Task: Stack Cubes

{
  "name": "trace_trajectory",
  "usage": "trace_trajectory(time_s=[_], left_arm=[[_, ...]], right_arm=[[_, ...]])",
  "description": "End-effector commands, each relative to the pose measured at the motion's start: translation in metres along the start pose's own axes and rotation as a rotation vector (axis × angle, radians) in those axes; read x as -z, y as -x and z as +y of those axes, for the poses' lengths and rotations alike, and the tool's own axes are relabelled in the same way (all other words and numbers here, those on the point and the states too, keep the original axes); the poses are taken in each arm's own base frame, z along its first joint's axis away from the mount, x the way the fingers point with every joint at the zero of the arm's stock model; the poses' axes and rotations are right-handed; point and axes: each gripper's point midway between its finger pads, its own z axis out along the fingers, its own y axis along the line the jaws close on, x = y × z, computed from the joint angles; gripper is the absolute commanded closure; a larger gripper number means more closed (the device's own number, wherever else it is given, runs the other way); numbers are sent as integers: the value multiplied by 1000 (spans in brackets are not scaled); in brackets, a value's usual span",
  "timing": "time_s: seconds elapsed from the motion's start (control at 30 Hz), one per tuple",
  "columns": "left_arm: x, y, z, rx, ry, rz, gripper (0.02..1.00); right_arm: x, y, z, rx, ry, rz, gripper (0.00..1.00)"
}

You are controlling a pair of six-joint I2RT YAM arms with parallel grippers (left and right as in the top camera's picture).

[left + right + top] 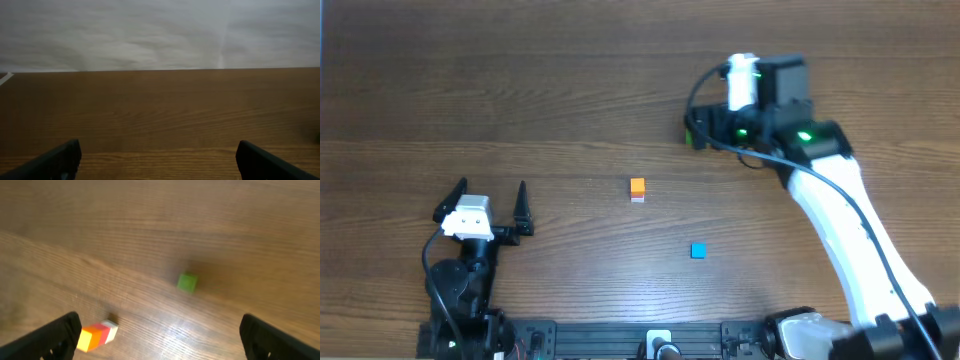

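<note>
On the wooden table (520, 80) rests a blue cube (698, 251), pale wall (160, 30) behind.

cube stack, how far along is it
Done: the small orange cube sits on a red cube on a pale cube. In hand: nothing; the open right gripper hangs near the small green cube. To do: the green cube and the small blue cube lie loose on the wooden table; the left gripper is open, away from them.

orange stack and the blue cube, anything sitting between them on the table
Nothing. In the top view, the stretch of table between the orange-topped stack and the blue cube is bare wood.
</note>
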Motion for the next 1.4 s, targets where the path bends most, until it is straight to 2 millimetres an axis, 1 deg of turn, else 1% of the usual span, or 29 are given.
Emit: trace_trajectory(time_s=[0.03,0.1,0.23,0.3,0.33,0.5,0.63,0.67,0.77,0.9,1.1,1.2,1.4], left_arm=[[0,-1,-4,-18,-20,-2,18],[0,-1,-4,-18,-20,-2,18],[0,-1,-4,-18,-20,-2,18],[0,-1,-4,-18,-20,-2,18],[0,-1,-4,-18,-20,-2,18],[0,-1,-4,-18,-20,-2,18],[0,-1,-4,-18,-20,-2,18],[0,-1,-4,-18,-20,-2,18],[0,-1,-4,-18,-20,-2,18],[0,-1,-4,-18,-20,-2,18],[0,-1,-4,-18,-20,-2,18],[0,-1,-4,-18,-20,-2,18],[0,-1,-4,-18,-20,-2,18]], right_arm=[[-31,2,4,-77,-89,80,7],[-45,-4,-1,-115,-157,126,9],[-66,-13,-12,-159,-265,206,9],[-77,-16,-14,-167,-280,242,7],[-89,-20,-17,-191,-294,279,9],[-119,-33,-25,-209,-318,350,9],[-142,-50,-32,-218,-336,409,7],[-149,-58,-35,-220,-343,433,7],[-155,-64,-39,-226,-351,453,9],[-158,-66,-44,-234,-356,458,16],[-160,-62,-47,-240,-354,439,139],[-161,-61,-48,-240,-353,435,248],[-165,-63,-48,-239,-353,439,312]])
